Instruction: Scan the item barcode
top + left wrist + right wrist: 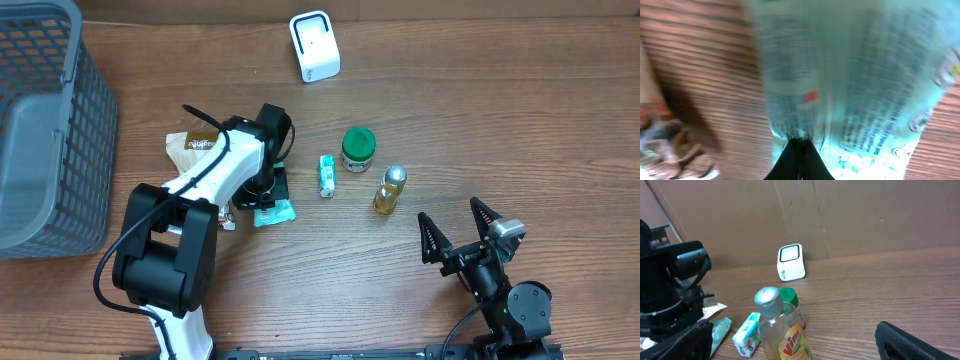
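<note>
A teal plastic packet (277, 212) with printed text fills the left wrist view (855, 75), blurred. My left gripper (266, 192) is shut, its black fingertips (799, 152) pinching the packet's near edge. I cannot tell whether the packet is off the table. The white scanner (314, 46) stands at the back of the table, also in the right wrist view (790, 262). My right gripper (457, 228) is raised at the front right, open and holding nothing, with its fingers (910, 342) at either side of the view.
A teal-and-white small box (326, 175), a green-lidded jar (358, 149) and a yellow Vim bottle (390, 189) lie mid-table. A brown snack packet (195, 148) lies beside the left arm. A grey basket (50, 130) stands at the far left.
</note>
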Tool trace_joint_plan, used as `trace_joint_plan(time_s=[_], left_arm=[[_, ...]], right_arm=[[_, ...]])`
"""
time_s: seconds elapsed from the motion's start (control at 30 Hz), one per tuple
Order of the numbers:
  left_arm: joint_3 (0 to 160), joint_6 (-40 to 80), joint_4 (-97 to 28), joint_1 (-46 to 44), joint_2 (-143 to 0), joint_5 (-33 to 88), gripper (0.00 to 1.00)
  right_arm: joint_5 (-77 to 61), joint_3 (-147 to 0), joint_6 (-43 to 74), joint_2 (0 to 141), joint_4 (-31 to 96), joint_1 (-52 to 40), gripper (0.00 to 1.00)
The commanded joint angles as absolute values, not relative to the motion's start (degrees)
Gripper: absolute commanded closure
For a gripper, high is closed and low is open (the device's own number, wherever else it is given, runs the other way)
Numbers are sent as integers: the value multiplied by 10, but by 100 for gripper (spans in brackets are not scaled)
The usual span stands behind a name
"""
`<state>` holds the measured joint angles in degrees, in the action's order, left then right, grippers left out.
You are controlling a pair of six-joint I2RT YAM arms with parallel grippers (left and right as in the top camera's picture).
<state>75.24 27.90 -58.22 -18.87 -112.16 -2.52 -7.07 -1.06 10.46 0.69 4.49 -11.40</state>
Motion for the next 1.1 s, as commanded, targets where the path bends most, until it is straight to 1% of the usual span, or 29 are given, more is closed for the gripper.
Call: trace_joint_plan(time_s=[0.0,0.2,0.5,0.7,0.87,1.07], left_arm=[[801,270,-598,-177,-1076,-32,96],[816,254,-602,-192,-1050,18,96],[778,253,-594,-204,-1056,19,96],[743,252,-555,-204,-1056,11,96],[711,227,-508,-204,-1056,16,96],[681,222,-476,-204,-1056,16,93]], right_arm=[[-65,-5,100,4,42,-119,0],[-65,-5,100,4,42,-119,0],[-65,-5,100,4,42,-119,0],[-65,-5,100,4,42,-119,0],[-65,-5,100,4,42,-119,0],[-65,-5,100,4,42,-119,0]])
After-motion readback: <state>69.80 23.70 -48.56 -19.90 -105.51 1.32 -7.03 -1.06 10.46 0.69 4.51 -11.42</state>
